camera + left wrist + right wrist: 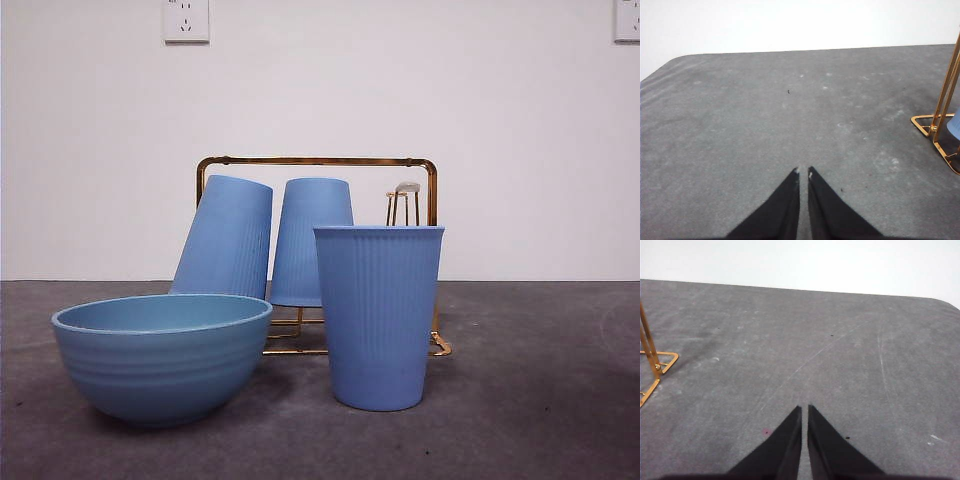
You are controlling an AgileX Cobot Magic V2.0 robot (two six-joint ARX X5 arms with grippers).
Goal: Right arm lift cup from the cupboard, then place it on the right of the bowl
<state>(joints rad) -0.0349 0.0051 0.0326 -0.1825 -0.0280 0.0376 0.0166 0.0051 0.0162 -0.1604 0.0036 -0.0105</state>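
Standing upright on the grey table (560, 420), mouth up, just right of the light-blue bowl (160, 360) and in front of the gold wire cupboard (318, 161): ribbed blue cup (378, 315). Two more blue cups (225, 238) upside down on the rack, the left one tilted; one bare peg (405, 200) to their right. Right gripper (804, 410) low over bare table, jaws nearly closed, holding nothing. Left gripper (803, 172) likewise, empty.
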